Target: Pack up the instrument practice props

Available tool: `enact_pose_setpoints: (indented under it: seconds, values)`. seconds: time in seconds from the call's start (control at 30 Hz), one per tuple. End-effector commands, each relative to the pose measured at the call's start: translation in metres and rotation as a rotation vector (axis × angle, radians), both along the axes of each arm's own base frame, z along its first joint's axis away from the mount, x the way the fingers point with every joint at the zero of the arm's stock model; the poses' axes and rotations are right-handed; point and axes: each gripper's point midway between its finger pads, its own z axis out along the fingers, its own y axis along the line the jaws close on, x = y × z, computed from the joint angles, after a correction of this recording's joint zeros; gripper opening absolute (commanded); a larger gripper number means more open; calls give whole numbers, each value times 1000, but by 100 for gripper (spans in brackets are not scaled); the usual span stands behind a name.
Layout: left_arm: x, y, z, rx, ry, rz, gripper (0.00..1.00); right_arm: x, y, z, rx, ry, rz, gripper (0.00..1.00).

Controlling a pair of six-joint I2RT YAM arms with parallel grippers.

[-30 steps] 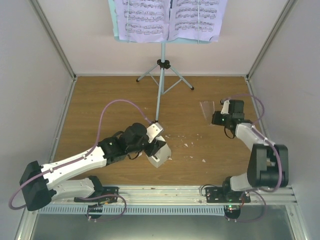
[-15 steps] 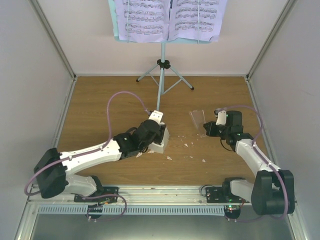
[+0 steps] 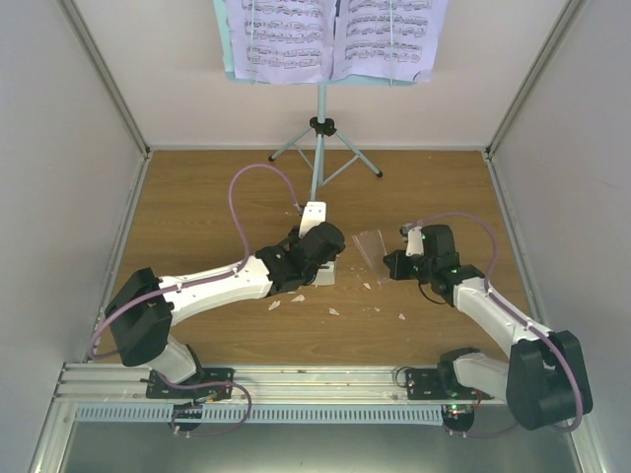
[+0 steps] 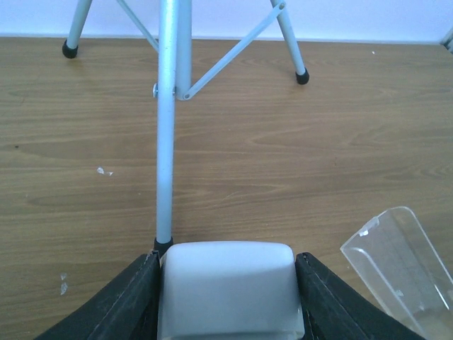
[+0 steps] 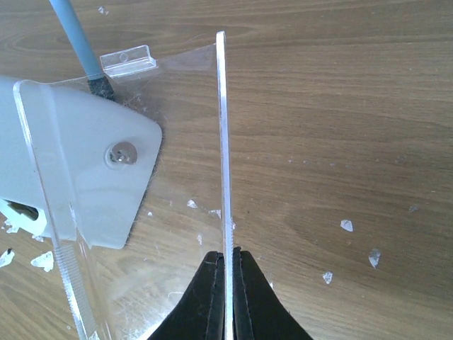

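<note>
The left claw [image 4: 228,312] is squeezing the small white metronome [image 4: 226,269] between its two fingers near the middle of the wooden desk [image 3: 197,197]. The metronome is sitting right at the tip of the near leg of the pale blue music stand [image 3: 318,148]. The right claw [image 5: 228,261] is pinching one thin wall of the clear cover [image 5: 221,127] and holding it just to the right of the metronome — whether they are touching is unclear. Sheet music [image 3: 335,39] is resting on the stand, and white crumbs [image 3: 402,317] are lying scattered nearby.
</note>
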Motion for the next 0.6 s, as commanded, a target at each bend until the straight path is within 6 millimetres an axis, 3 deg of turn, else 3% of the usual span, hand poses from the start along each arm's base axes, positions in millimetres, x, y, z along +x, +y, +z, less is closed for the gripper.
enact_pose_setpoints:
  seconds: [0.0, 0.13, 0.23, 0.4, 0.57]
  values:
    - [2, -11, 32, -132, -65, 23, 59, 1, -2, 4, -19, -22, -41, 4]
    - [-5, -13, 45, -141, -84, -40, 83, 1, 1, 19, 3, -51, -35, 4]
    - [-14, -8, 71, -179, -124, -86, 97, 3, 1, 42, 13, -92, -39, 4]
    - [-40, 11, 115, -215, -234, -199, 98, -2, 8, 85, 45, -159, 13, 4]
    - [-79, 29, 139, -182, -285, -393, 99, -29, 35, 111, 102, -134, 179, 4]
